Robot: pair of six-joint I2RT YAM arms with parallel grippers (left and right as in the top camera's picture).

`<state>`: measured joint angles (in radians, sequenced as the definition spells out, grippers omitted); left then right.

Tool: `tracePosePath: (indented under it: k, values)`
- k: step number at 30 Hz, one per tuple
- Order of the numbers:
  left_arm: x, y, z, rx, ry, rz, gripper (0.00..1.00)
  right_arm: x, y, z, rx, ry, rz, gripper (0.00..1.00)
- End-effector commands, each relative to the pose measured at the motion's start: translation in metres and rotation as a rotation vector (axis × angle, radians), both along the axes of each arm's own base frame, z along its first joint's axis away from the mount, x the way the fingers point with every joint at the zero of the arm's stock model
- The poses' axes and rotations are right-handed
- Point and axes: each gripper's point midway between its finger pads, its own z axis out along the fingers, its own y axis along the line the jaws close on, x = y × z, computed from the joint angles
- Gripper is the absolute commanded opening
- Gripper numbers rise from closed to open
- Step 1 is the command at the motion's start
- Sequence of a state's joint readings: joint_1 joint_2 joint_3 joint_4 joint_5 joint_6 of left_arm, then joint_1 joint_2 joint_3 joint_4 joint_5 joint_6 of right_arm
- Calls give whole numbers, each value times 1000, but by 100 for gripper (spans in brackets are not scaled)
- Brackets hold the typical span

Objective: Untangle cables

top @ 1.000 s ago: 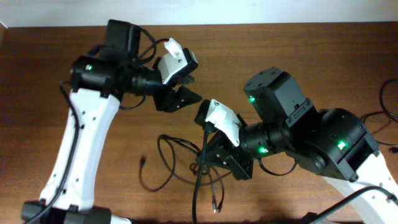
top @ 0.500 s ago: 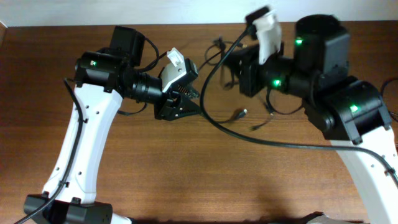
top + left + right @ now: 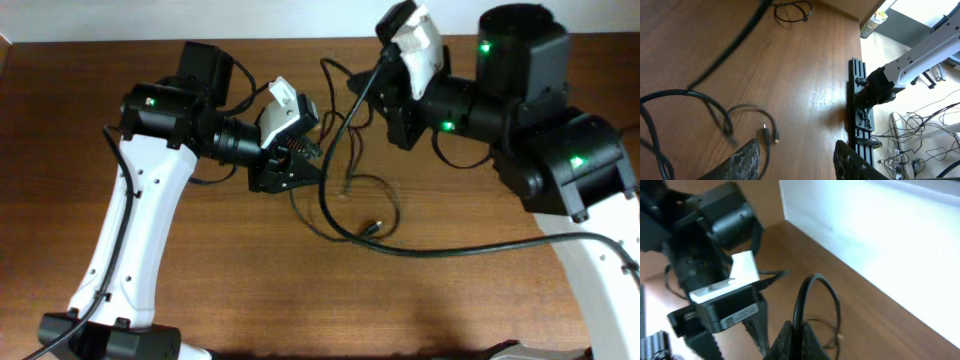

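Left claw: jaws parted, nothing between.
Right claw: pinched tight on one strand.
Thin black flexible cables with metal-tipped plugs: loose loops hanging above brown wooden table, near left claw; one strand rises into right claw.
Handling: probably light, limp and slippery; grip a free strand near its plug.

The overhead camera looks down at a slant on the bench, while both wrist cameras skim it closely, sharing its cables.
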<state>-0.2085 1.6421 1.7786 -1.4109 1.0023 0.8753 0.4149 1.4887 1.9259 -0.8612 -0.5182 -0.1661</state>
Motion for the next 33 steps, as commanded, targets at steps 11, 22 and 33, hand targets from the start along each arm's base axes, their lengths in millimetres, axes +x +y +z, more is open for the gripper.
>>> tracePosePath:
  k: [11, 22, 33]
  values:
    - [43, -56, -54, 111, -182, -113, 47, -142, -1, 80, 232, -20, 399, 4]
    - [61, -68, -134, 170, 22, -130, 45, -247, -48, 127, 290, -250, 415, 4]
    - [7, -98, -140, 239, 155, -219, 32, 37, -168, -41, -309, 129, -851, 4]
